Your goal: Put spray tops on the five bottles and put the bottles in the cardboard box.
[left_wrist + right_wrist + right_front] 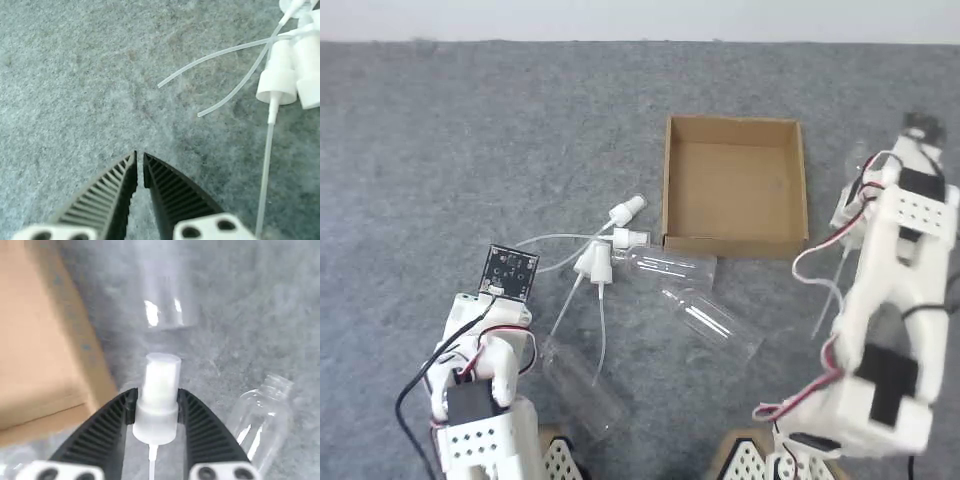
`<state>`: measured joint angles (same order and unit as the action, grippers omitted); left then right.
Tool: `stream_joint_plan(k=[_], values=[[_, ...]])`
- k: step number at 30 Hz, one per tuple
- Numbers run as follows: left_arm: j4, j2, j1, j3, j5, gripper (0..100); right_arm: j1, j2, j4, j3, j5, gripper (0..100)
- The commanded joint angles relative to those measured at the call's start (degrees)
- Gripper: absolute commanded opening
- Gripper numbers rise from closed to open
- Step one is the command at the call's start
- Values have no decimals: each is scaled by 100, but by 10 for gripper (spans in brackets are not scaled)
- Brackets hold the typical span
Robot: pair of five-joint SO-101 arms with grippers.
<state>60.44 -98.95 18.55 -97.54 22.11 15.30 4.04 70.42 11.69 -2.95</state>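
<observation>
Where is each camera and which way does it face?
High view: fixed overhead, looking down on both arms, the cardboard box and spray tops.
Left wrist view: on the left arm, facing the mat past its shut left tool.
Right wrist view: on the right arm, right tool gripping a spray top.
Shared: high and right wrist show the box.

White spray tops [595,263], brown cardboard box [735,243]

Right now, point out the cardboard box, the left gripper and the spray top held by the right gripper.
cardboard box [735,243], high view, front wall.
left gripper [140,155], left wrist view, between the fingertips.
spray top [161,377], right wrist view, white neck.
</observation>
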Motion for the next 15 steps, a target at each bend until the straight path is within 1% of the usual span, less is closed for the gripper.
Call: stream_joint_plan(k=[1,4,8,10,12,15], values=[[18,26,-9,66,53,12,-646,1112,347,-246,97,60],[18,26,-9,66,53,12,-1578,1604,470,-246,97,60],[18,26,-9,66,53,12,-3116,1815,409,-290,70,55],[18,26,-9,66,53,12,-3864,1657,400,-422,62,55],[18,26,-9,66,53,12,-4462,1341,400,-607,44,55],[18,26,-9,66,53,12,-5095,637,295,-914,-70,55]])
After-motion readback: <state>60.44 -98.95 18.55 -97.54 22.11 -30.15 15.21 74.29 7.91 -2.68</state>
